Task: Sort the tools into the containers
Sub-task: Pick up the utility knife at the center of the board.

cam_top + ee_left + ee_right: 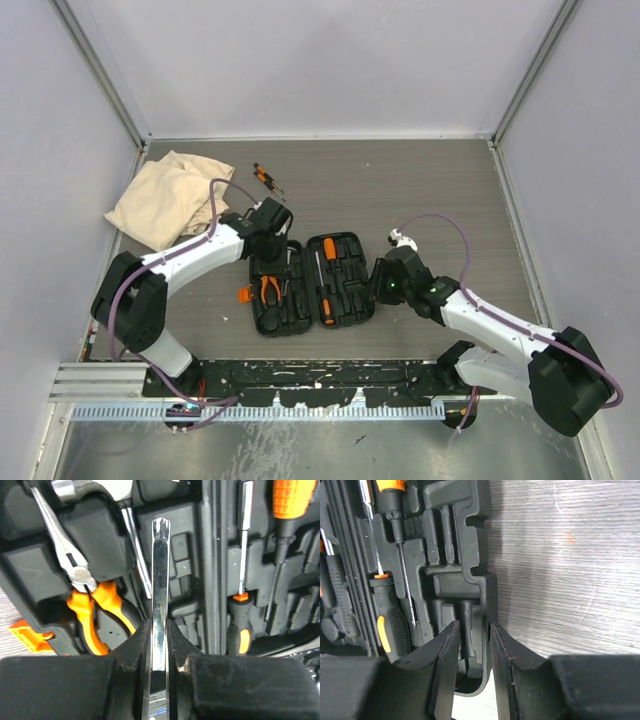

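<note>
Closest in: left gripper (160,630), jaws shut tight on a slim steel shaft (160,570), tip pointing away, plain near end in sight between the jaws, poised over the left half of the open tool case (262,322). Right gripper (475,627) at the case's right edge, jaws part open astride its rim.

Just beyond the held shaft, seated in moulded slots: pliers (86,592) with orange handles, and a hammer head (90,487) at the upper edge of the left wrist view. Over in the right half: screwdrivers (242,545), with orange-and-black handles and thin shafts.

Likely handling: light, rigid, polished steel slick under hard pads, prone to pivoting if pinched off-centre. Better taken near the balance point, not at the tip. Hammer probably head-heavy; best gripped close to the head.

Farther out on the tabletop (430,190): one more small orange-handled tool (268,180), well apart from the case. Farthest left: a crumpled beige cloth (165,198), possibly a bag.
</note>
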Robot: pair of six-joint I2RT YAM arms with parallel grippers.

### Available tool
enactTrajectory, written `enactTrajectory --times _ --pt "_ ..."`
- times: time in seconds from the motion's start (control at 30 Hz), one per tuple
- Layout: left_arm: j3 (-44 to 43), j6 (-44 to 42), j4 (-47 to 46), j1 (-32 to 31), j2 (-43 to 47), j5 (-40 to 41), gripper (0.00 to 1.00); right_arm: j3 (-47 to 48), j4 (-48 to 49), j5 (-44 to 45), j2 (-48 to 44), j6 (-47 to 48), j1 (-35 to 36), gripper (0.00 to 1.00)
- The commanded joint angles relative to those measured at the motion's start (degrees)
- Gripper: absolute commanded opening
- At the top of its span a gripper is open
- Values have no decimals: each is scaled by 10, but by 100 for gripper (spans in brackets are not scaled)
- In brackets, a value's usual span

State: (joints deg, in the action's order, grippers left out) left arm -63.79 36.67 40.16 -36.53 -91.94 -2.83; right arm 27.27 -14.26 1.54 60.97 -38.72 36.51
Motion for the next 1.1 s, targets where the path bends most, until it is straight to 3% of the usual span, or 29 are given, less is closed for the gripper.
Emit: enactTrajectory --times 0.0,0.27,0.53,0.73,1.07 --pt "23 40 -94 -3 47 -42 9 1 92 -30 -36 -45 -2 37" --pt "26 48 -119 -27 52 -49 9 -18 203 -64 -45 -135 0 37" --pt "30 49 -118 -30 56 -34 8 11 55 85 -69 -138 0 40" --pt "34 41 -118 -30 69 -40 8 -6 211 -32 -67 -120 0 44" --pt "55 35 -137 -37 97 -65 8 57 370 -130 109 -200 1 47"
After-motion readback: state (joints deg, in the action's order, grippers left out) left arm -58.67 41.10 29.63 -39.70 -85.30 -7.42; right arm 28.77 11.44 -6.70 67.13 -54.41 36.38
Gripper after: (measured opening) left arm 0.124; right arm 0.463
